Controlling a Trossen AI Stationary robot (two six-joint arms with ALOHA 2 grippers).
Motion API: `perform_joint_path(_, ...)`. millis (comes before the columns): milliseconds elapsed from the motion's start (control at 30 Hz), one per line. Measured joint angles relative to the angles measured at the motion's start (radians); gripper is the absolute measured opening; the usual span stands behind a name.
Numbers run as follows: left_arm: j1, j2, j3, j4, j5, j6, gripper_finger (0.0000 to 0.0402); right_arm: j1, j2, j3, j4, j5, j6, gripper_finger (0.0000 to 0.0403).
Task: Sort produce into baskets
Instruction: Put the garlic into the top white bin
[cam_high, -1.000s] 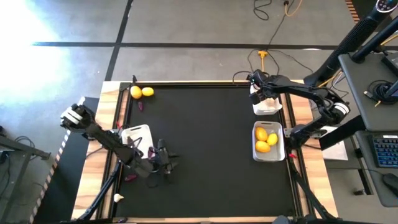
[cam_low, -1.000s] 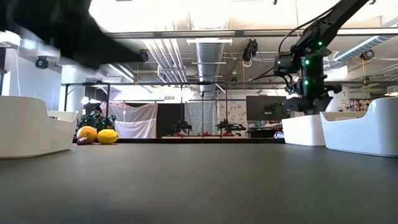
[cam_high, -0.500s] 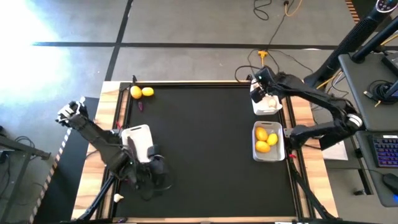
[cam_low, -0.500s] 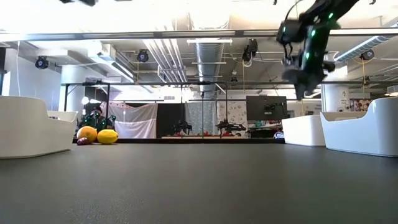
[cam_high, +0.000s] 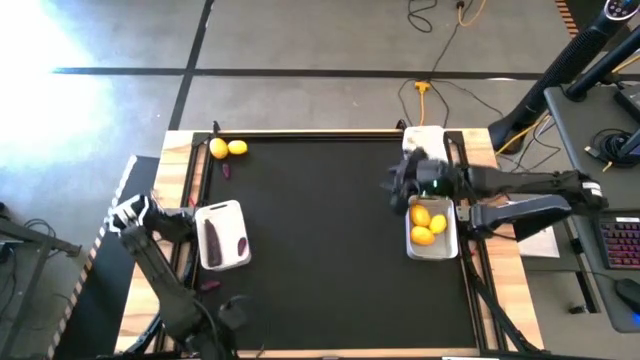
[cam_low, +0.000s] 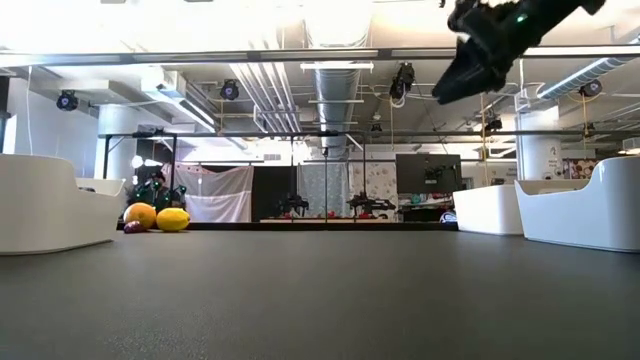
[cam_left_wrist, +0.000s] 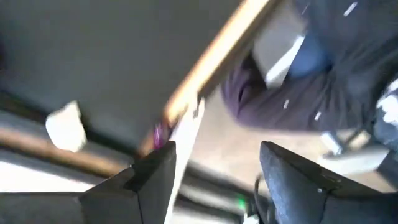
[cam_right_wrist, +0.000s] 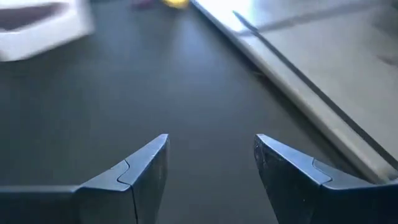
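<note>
Two lemons (cam_high: 228, 148) lie at the table's far left corner, with a small purple piece (cam_high: 226, 170) near them. The left white tray (cam_high: 224, 212) holds a long purple piece (cam_high: 212, 240) and a small one. The right tray (cam_high: 447, 245) holds three lemons (cam_high: 428, 224). A third tray (cam_high: 424, 140) stands beyond it. My right gripper (cam_high: 400, 186) hangs open and empty above the mat beside the lemon tray. My left gripper (cam_high: 232, 310) is open and empty at the near left edge; its wrist view shows a garlic bulb (cam_left_wrist: 65, 127) on the wooden border.
A purple piece (cam_high: 208, 284) lies on the black mat near the left tray. The middle of the black mat (cam_high: 320, 240) is bare. In the low view the lemons (cam_low: 157, 216) sit far off at the left, and the trays' walls (cam_low: 585, 205) stand at both sides.
My right gripper has left the far right tray, risen, and gone toward the table's near edge and a little left, next to the lemon tray. My left gripper has drawn back from beside the left tray toward the near left edge.
</note>
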Motion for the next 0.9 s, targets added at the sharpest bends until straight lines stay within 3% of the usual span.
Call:
perform_joint_path(67, -0.008, 0.045, 0.013, -0.017, 0.072, -0.015, 0.0217, 0.084, 0.009, -0.041, 0.076, 0.004, 0.0, 0.0226)
perform_joint_path(200, 0.002, 0.089, 0.001, -0.053, 0.122, 0.066, 0.0217, 0.216, 0.049, -0.113, 0.253, 0.009, 0.009, 0.0229)
perform_joint_path(367, 0.048, 0.079, -0.097, -0.113, 0.195, 0.201, 0.0217, 0.306, 0.123, -0.133, 0.373, 0.037, 0.008, 0.0236)
perform_joint_path(600, 0.078, 0.073, -0.288, -0.039, 0.399, 0.388, 0.0217, 0.343, 0.247, -0.087, 0.394, 0.071, 0.011, 0.0258)
perform_joint_path(900, 0.08, 0.074, -0.434, 0.03, 0.483, 0.441, 0.0218, 0.345, 0.374, -0.069, 0.413, 0.072, 0.027, 0.0282)
